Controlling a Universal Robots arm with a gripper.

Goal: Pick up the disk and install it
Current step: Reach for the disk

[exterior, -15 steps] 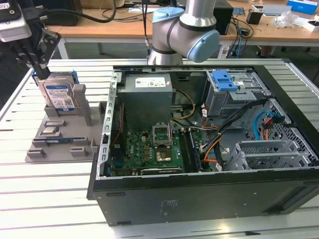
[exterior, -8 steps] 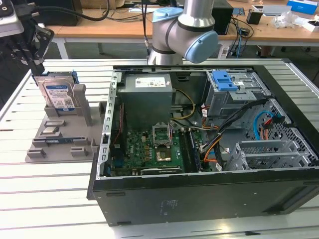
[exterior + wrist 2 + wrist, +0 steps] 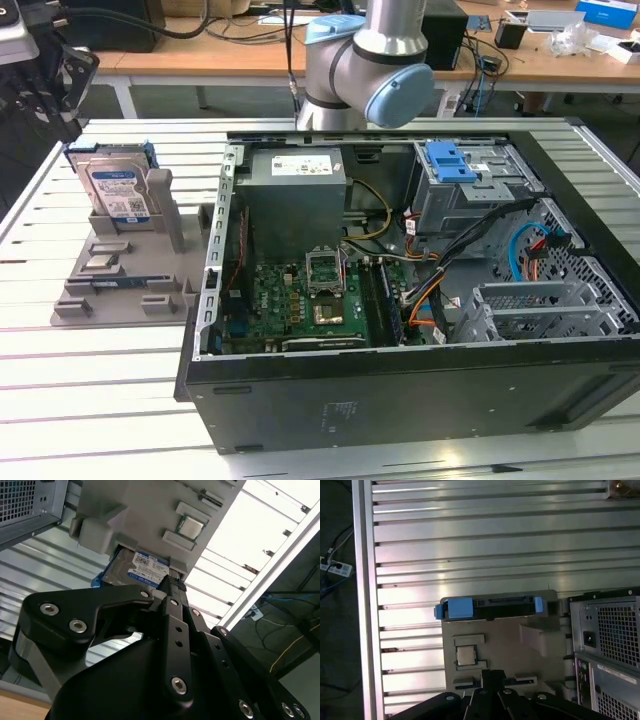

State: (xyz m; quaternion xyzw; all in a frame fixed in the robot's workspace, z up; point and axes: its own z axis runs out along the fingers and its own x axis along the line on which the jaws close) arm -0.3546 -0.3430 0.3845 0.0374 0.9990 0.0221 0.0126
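Note:
The disk [image 3: 115, 190] stands on edge in a grey holder [image 3: 120, 285] on the slatted table, at the exterior view's left, beside the open computer case [image 3: 400, 390]. It is silver with a white-and-blue label and a blue bracket. In the first wrist view I look down on the disk's top edge [image 3: 490, 607] with its blue bracket ends. My gripper [image 3: 492, 674] hangs above the holder, apart from the disk, its black fingers drawn together and holding nothing. In the second wrist view the fingertips [image 3: 170, 584] point at the disk's label [image 3: 145, 567].
The grey holder also carries a small square chip [image 3: 465, 655] and flat parts. Inside the case sit a grey power supply [image 3: 295, 185], a green motherboard [image 3: 310, 300], cables, and a drive cage with a blue latch [image 3: 450, 162]. The arm's base [image 3: 365, 70] rises behind the case.

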